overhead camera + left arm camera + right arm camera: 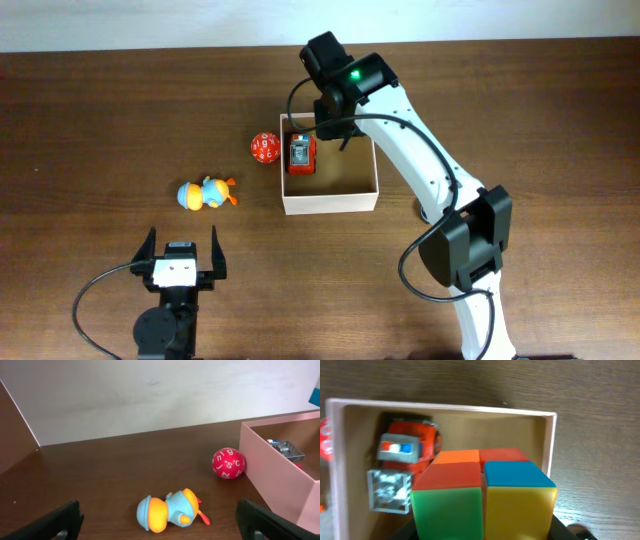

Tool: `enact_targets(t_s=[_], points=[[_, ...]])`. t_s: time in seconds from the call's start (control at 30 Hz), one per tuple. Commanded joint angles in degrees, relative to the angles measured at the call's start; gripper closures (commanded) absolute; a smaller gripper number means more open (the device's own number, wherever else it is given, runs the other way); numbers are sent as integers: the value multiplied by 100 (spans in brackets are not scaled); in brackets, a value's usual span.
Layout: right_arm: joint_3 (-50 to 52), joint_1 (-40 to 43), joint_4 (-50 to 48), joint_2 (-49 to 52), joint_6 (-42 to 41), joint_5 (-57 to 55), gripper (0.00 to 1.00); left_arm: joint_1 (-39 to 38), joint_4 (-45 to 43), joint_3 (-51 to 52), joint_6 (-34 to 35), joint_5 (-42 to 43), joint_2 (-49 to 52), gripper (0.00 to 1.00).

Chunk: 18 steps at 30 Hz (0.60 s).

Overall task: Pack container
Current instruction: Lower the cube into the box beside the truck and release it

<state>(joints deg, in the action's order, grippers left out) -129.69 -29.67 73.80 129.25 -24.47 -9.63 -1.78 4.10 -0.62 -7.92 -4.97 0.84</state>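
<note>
Dark wood table (100,120), white wall (150,20) behind. The container (330,203) sits centre-right, square, its sides parallel to the table's edges. Above it the right gripper (335,125) clamps a cube (482,495); the left gripper (183,245) gapes wide, empty.

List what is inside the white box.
Inside the square white-walled cardboard container lies a red toy truck. The right pincer, holding a multicoloured cube, covers its far corner.

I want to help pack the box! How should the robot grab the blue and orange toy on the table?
Grip the blue and orange toy across its blue middle, the left hand coming straight down from above. It lies on its side with open space around it, and the middle looks narrower than the round head.
</note>
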Motion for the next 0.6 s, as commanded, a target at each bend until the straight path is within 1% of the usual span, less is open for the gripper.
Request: enact_targets(t_s=[0.0,0.27,0.57], points=[[238,61,-83,166,-221,-286,55,24,24,9,-74,-46,-44,1],[662,61,-339,166,-245,-286,55,24,24,9,-76,-46,-44,1],[765,94,-472,166,-264,-289,55,24,24,9,-76,-46,-44,1]])
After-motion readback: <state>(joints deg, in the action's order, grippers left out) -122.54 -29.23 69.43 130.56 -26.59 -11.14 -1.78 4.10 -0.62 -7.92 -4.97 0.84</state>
